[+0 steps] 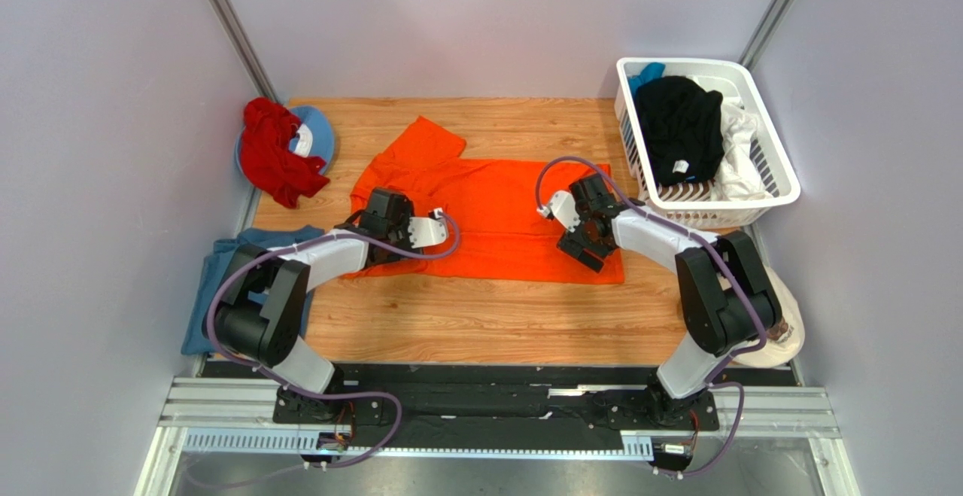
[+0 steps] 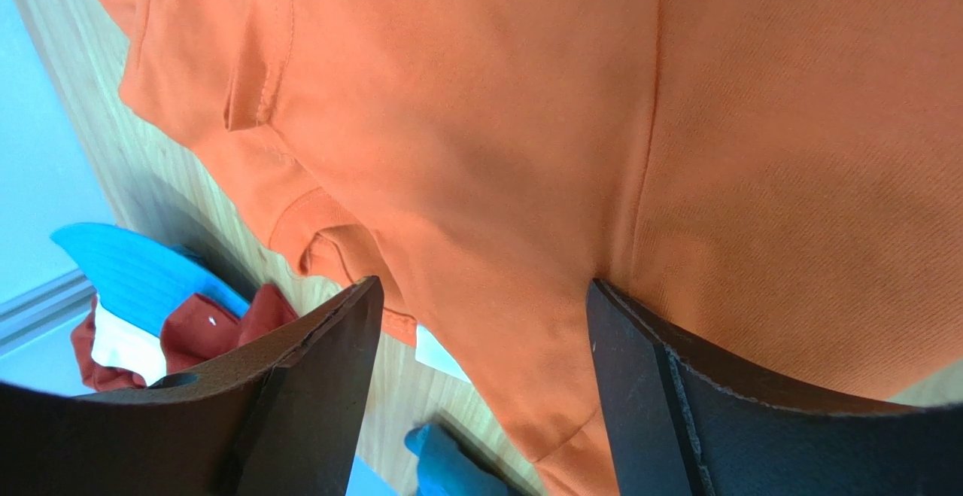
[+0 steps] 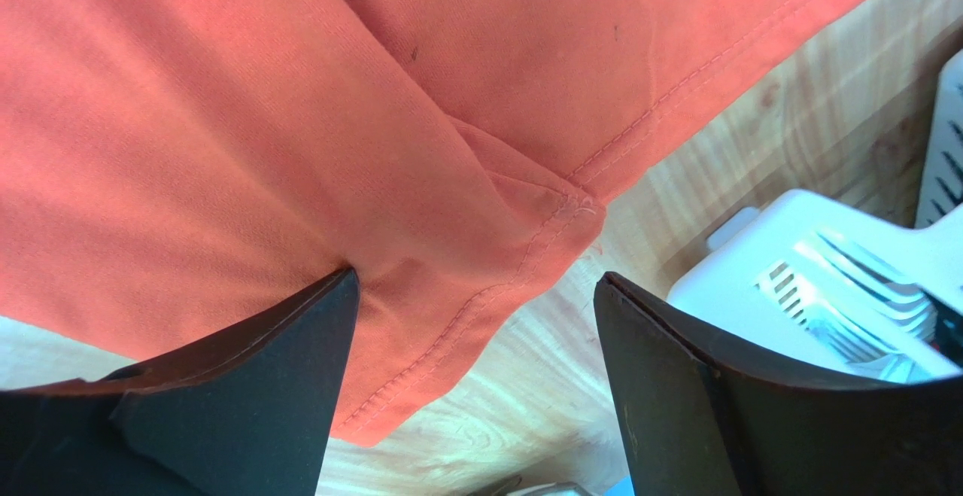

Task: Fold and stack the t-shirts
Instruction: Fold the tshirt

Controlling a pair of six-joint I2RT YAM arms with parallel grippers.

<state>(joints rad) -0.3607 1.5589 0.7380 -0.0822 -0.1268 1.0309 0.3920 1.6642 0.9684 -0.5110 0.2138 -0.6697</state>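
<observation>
A bright orange t-shirt (image 1: 497, 219) lies spread flat on the wooden table (image 1: 452, 321), one sleeve toward the back left. My left gripper (image 1: 388, 216) points down over its left side near the sleeve; its jaws stand open astride the cloth (image 2: 509, 180), gripping nothing. My right gripper (image 1: 588, 231) hovers open over the shirt's right hem corner (image 3: 497, 214), with the stitched edge between its fingertips (image 3: 328, 338). A dusty blue t-shirt (image 1: 226, 282) lies at the table's left edge. Black (image 1: 678, 124) and white (image 1: 740, 146) shirts fill the basket.
The white laundry basket (image 1: 706, 65) stands at the back right, close to my right gripper, its rim (image 3: 814, 282) in the right wrist view. A red garment (image 1: 275, 152) lies on a blue cap (image 1: 317, 135) at the back left. A beige object (image 1: 791, 332) sits behind the right arm.
</observation>
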